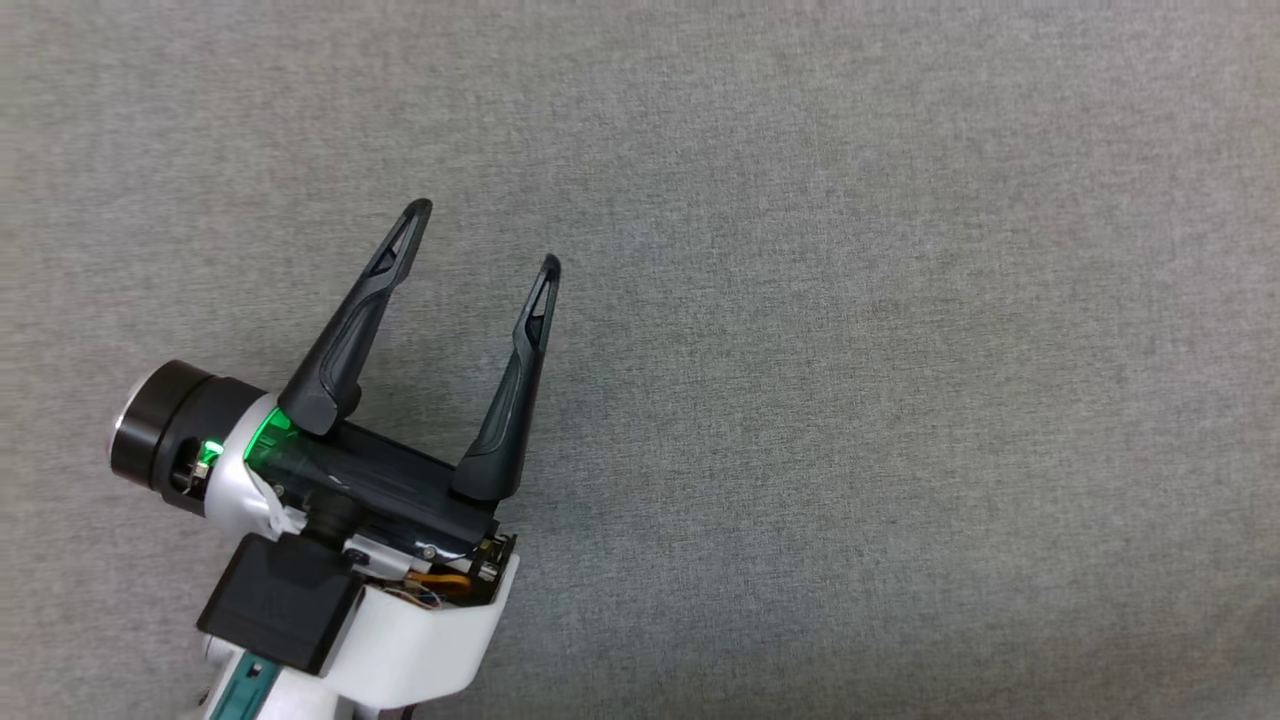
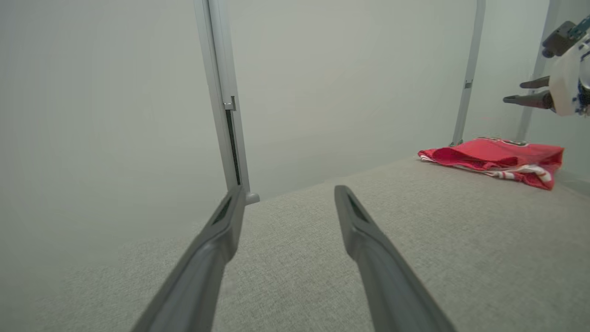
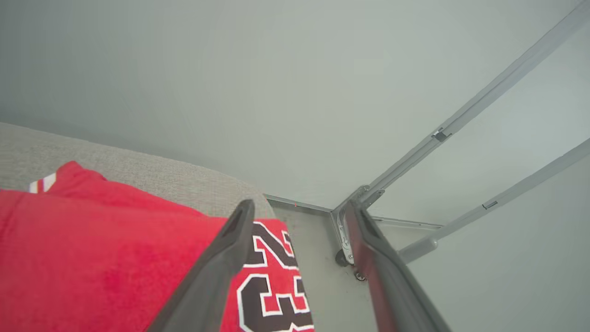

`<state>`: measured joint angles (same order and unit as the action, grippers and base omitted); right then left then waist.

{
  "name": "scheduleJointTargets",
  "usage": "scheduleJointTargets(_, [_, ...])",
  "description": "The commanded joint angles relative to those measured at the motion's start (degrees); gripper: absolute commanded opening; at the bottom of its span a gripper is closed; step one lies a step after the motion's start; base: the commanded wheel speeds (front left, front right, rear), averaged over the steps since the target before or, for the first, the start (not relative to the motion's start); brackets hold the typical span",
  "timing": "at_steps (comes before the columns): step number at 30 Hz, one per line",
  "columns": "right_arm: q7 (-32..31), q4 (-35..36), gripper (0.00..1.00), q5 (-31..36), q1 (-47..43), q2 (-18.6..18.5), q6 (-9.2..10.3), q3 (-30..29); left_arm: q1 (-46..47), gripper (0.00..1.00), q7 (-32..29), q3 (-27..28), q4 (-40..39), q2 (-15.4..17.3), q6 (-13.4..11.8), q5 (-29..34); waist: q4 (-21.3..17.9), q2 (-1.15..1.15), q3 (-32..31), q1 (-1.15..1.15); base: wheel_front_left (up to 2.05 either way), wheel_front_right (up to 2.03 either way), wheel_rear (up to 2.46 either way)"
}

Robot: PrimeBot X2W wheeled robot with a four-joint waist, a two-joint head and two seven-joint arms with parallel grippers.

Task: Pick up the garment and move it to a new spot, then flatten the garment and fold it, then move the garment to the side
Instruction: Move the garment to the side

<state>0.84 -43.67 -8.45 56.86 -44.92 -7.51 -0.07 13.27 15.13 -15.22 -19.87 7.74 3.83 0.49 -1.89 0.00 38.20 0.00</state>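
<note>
The garment is being seen at the tabletop's corner by the numbered jersey, seemingly set aside. The jaws of the left gripper and the right gripper are being held wide, gripping nothing.

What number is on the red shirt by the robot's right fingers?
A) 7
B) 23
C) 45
B: in the right wrist view, the red jersey shows black digits 23 with white edges, just beside the open right gripper.
</note>
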Motion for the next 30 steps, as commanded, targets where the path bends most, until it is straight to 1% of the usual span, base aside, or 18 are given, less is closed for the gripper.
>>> scheduleJointTargets(1, [0.9,0.3,1.00,1.9,-0.8,0.9,0.05,-0.7,0.8,1.00,0.0,0.0,0.2,-0.2,-0.5,-0.2,0.8,0.00,-1.3,0.00,0.00,0.00,0.00])
scheduleJointTargets(4, [3.8,1.6,1.00,6.1,-3.1,6.3,0.04,-2.1,-0.4,1.00,0.0,0.1,1.8,-0.6,-1.4,-0.7,1.6,0.00,-4.9,0.00,0.00,0.00,0.00])
scheduleJointTargets(6, [6.1,2.8,1.00,6.8,-5.2,11.2,0.04,-1.8,-1.7,1.00,0.0,0.6,3.4,-1.0,-2.1,-1.2,1.7,0.00,-7.7,0.00,0.00,0.00,0.00])
scheduleJointTargets(7, [7.3,3.5,1.00,7.9,-6.4,12.9,0.04,-1.1,-2.4,1.00,0.0,0.8,4.2,-1.1,-2.5,-1.4,1.7,0.00,-9.0,0.00,0.00,0.00,0.00])
scheduleJointTargets(9, [9.3,3.9,1.00,7.2,-9.4,17.6,0.05,0.9,-3.7,1.00,0.0,1.3,6.4,-1.5,-3.1,-1.9,1.8,0.00,-12.3,0.00,0.00,0.00,0.00])
scheduleJointTargets(12, [11.4,3.9,1.00,4.3,-13.9,23.3,0.05,5.3,-5.6,1.00,0.0,2.2,9.6,-1.9,-4.1,-2.1,2.0,0.00,-16.8,0.00,0.00,0.00,0.00])
scheduleJointTargets(17, [14.0,3.9,1.00,-0.5,-20.5,28.6,0.05,11.2,-8.6,1.00,0.0,4.4,13.6,-2.6,-5.8,-3.1,2.1,0.00,-23.4,0.00,0.00,0.00,0.00])
scheduleJointTargets(18, [14.4,4.3,1.00,-1.0,-23.3,30.3,0.05,12.6,-9.8,1.00,0.0,5.4,15.2,-2.8,-6.1,-3.6,2.3,0.00,-26.1,0.00,0.00,0.00,0.00])
scheduleJointTargets(21, [14.4,8.7,1.00,-0.9,-27.9,32.7,0.05,11.7,-12.1,1.00,0.0,6.9,17.5,-3.2,-6.6,-4.1,2.1,0.00,-29.6,0.00,0.00,0.00,0.00])
scheduleJointTargets(24, [14.4,13.6,1.00,-0.6,-34.1,36.3,0.04,9.3,-14.2,1.00,0.0,8.3,18.7,-3.2,-7.2,-3.1,1.7,0.00,-32.2,0.00,0.00,0.00,0.00])
scheduleJointTargets(27, [14.3,18.0,1.00,0.1,-39.3,38.3,0.04,8.0,-16.8,1.00,0.0,9.2,19.5,-3.4,-7.9,-2.7,1.4,0.00,-34.5,0.00,0.00,0.00,0.00])
scheduleJointTargets(30, [14.3,21.8,1.00,1.1,-44.4,39.3,0.04,8.0,-19.6,1.00,0.0,10.2,20.2,-3.9,-8.5,-3.9,1.0,0.00,-36.7,0.00,0.00,0.00,0.00])
